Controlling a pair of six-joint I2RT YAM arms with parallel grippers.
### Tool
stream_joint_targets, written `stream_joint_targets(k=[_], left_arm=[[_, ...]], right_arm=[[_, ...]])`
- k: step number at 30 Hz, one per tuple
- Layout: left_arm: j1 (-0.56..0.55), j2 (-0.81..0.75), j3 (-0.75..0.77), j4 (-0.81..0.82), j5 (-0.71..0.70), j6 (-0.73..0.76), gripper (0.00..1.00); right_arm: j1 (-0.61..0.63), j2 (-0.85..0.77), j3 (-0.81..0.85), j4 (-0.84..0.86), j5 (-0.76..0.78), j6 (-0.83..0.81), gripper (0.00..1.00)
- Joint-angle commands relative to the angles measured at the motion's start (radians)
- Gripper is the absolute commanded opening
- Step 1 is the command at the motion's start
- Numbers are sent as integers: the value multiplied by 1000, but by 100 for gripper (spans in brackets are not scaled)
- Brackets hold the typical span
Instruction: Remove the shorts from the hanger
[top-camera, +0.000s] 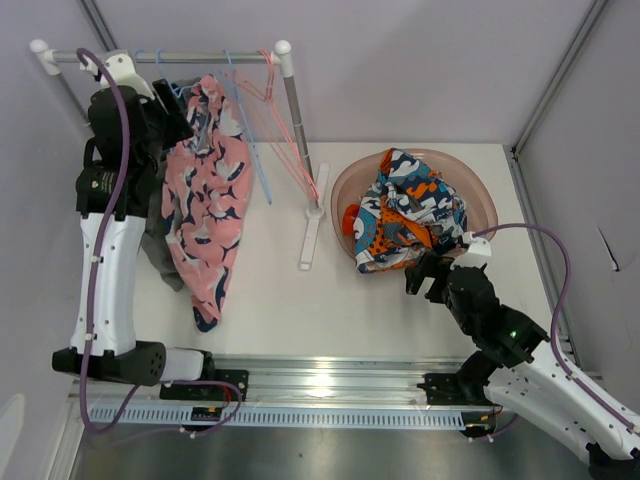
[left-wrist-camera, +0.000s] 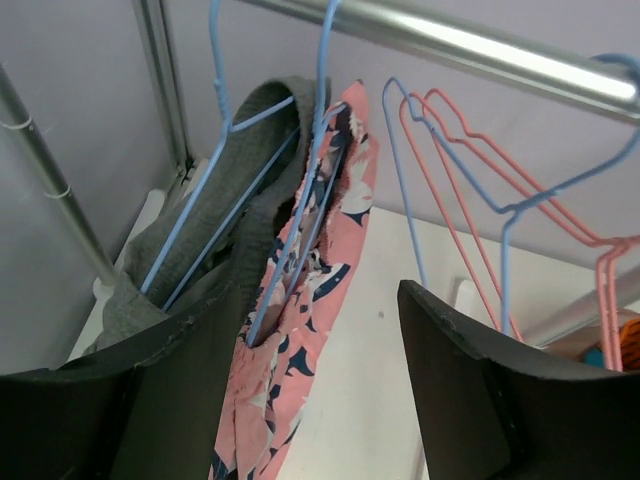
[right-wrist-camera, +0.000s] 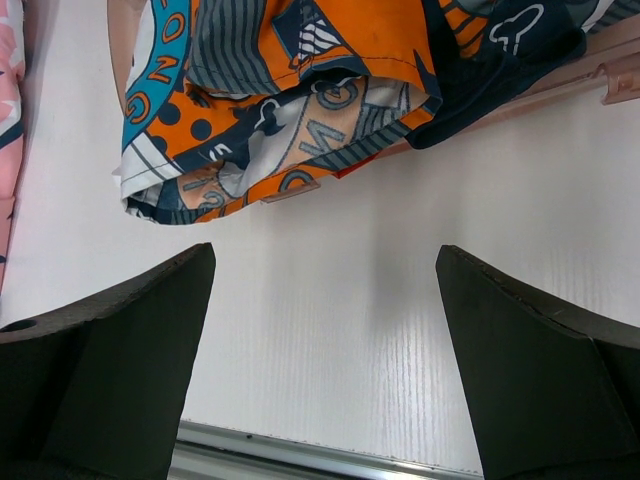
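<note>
Looking ahead, I see the pink shorts (left-wrist-camera: 350, 200) hang straight down just before my open left pincer (left-wrist-camera: 320, 330); my right pincer (right-wrist-camera: 325, 265), open too, sits far off.

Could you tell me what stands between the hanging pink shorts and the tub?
In the top view, the rack's upright post and white foot, plus empty hangers.
</note>
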Motion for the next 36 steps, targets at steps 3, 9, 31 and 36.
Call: stream_joint_targets(k=[3,9,31,36], left_arm=[[20,28,-70,76,-77,-3,69],[47,107,-75,109,-76,-17,68],[63,235,23,95,-2,-43,0],[63,213,82,63,19,-47,0]], right_arm=[[6,-2,31,-1,-22,-11,99],[8,5,31,0,-27,-13,99],[9,44,3,57,-25,-37,99],[8,64,37,69,-28,-53,99]])
